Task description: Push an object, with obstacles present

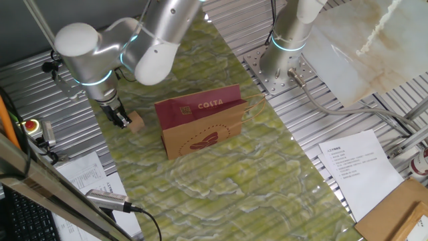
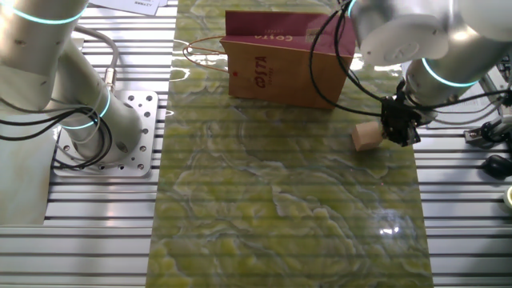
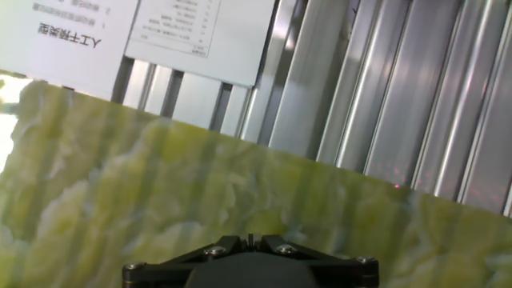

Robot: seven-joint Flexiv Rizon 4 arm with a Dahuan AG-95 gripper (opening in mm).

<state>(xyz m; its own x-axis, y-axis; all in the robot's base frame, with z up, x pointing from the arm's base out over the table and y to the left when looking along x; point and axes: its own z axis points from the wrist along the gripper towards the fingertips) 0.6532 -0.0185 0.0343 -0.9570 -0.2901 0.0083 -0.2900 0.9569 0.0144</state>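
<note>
While the pincer (image 1: 122,120) touches it, the cube (image 1: 136,122) sits near the bag (image 1: 200,127).

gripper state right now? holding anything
gripper: fingers look together, holding nothing; it sits beside the wooden cube, apparently touching it.

Two fixed cameras look steeply down from opposite sides at the green-yellow marbled mat (image 1: 221,174), sharing the brown-and-maroon paper bag (image 2: 284,60). The hand camera skims close above that mat toward white printed sheets (image 3: 120,32).
</note>
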